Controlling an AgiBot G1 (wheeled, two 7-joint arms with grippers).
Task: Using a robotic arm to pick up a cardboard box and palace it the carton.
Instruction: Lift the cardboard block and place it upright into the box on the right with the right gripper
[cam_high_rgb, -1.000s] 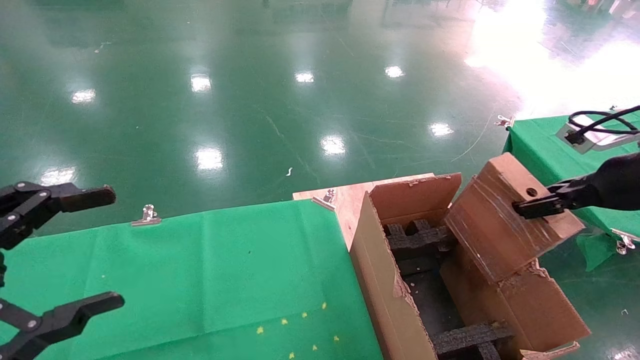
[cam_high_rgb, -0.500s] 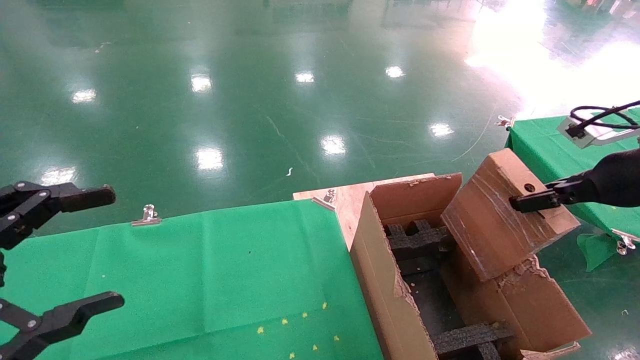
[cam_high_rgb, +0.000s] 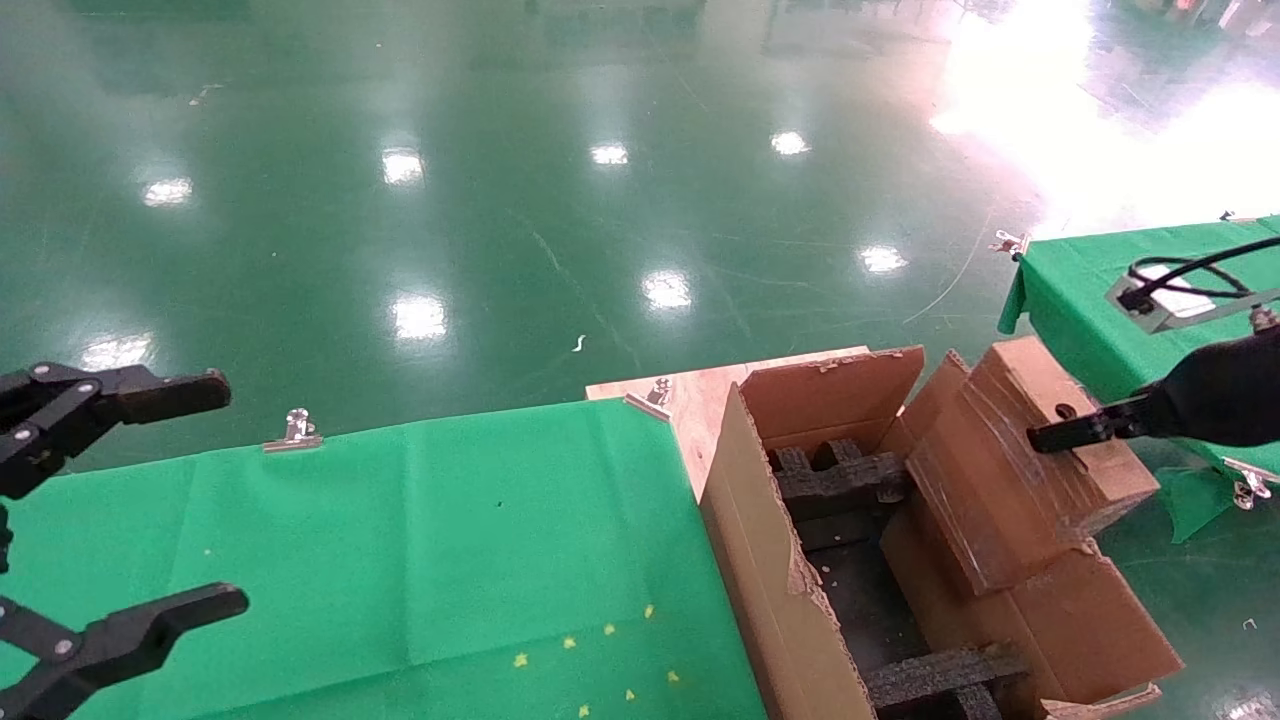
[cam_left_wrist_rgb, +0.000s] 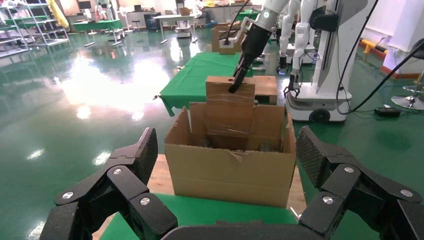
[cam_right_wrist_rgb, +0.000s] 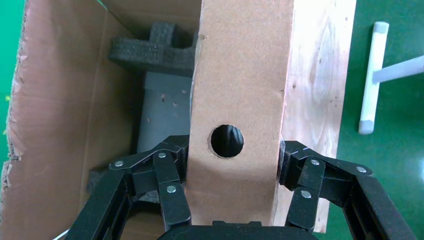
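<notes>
My right gripper is shut on the small cardboard box, gripping its upper end near the round hole. The box is tilted, its lower end inside the large carton against the carton's right wall, above the black foam inserts. In the right wrist view the jaws clamp both sides of the box, with the carton's wall and foam beside it. My left gripper is open and empty, parked at the far left. The left wrist view shows the carton and the box.
The carton stands on a wooden board at the right end of a green-clothed table held by metal clips. A second green table stands at the far right. Glossy green floor lies beyond.
My right gripper has moved down with the cardboard box. The box now sits lower, with its lower end deeper in the carton. The left arm has not moved.
</notes>
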